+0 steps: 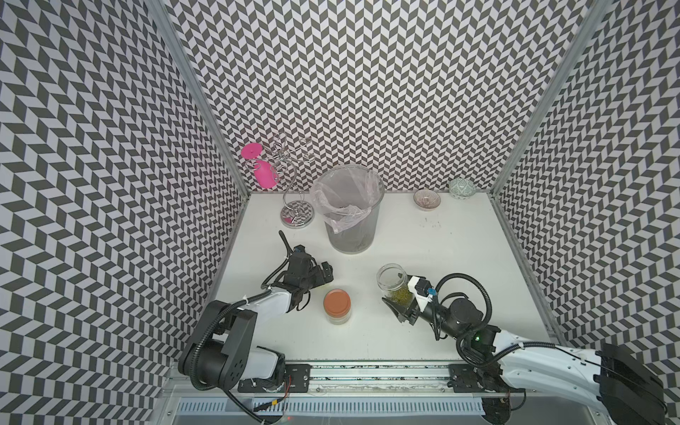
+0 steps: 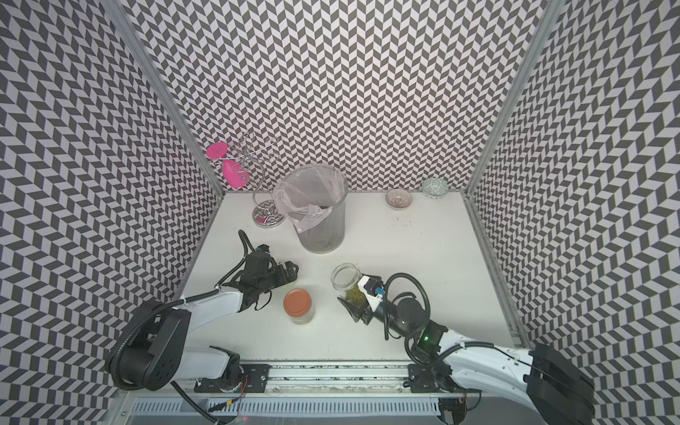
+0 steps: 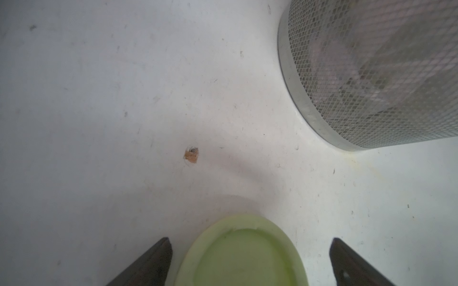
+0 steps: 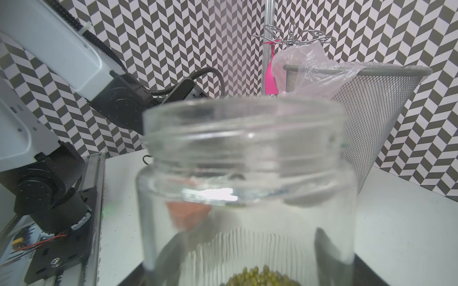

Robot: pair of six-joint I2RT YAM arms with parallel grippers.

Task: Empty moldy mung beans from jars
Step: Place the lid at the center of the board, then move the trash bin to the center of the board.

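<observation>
My right gripper point(image 1: 399, 302) point(image 4: 250, 247) is shut on a lidless clear glass jar point(image 1: 393, 280) point(image 2: 346, 276) point(image 4: 247, 153), tilted toward the bin. Olive-green mung beans point(image 1: 402, 294) point(image 4: 262, 277) lie at the jar's bottom, by the fingers. A second jar point(image 1: 337, 308) point(image 2: 298, 306) with an orange-brown lid stands upright between the arms. My left gripper point(image 1: 323, 274) point(image 3: 249, 239) is open just above the table. A pale green lid point(image 3: 243, 257) lies flat between its fingers, touching neither. The gripper hides that lid in both top views.
A tall grey mesh bin point(image 1: 347, 209) point(image 2: 320, 209) point(image 3: 371, 74) lined with clear plastic stands behind the jars. A chrome rack point(image 1: 296, 215) with a pink goblet point(image 1: 263, 173) is at the back left. Two small bowls point(image 1: 427, 199) point(image 1: 461, 188) sit at the back right.
</observation>
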